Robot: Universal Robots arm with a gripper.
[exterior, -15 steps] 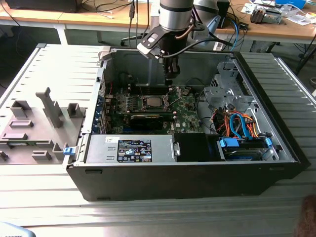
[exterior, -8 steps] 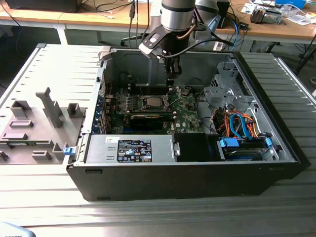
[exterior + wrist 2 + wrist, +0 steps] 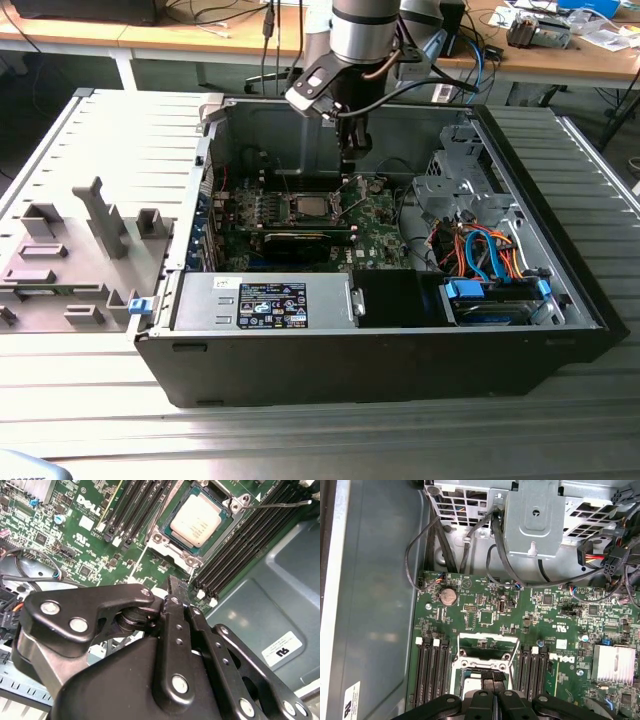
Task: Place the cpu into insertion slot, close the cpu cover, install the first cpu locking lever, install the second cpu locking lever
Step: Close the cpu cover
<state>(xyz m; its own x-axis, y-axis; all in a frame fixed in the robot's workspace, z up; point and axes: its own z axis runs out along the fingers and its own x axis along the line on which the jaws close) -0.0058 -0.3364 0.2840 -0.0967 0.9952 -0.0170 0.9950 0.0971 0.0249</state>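
- cpu [image 3: 196, 519] lies seated in the insertion slot [image 3: 161, 539], silver face up.
- cpu cover [image 3: 488, 646] is flipped open.
- gripper [image 3: 350, 158] hangs just to the exterior view's right of the slot, fingers pressed together, empty.

One cpu [image 3: 196, 519], one insertion slot [image 3: 168, 544], one hand [image 3: 174, 592].

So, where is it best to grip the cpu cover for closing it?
Probably the free rail opposite its hinge. The cpu cover is flipped open off the cpu, a thin frame, so come from above and pinch across that rail.
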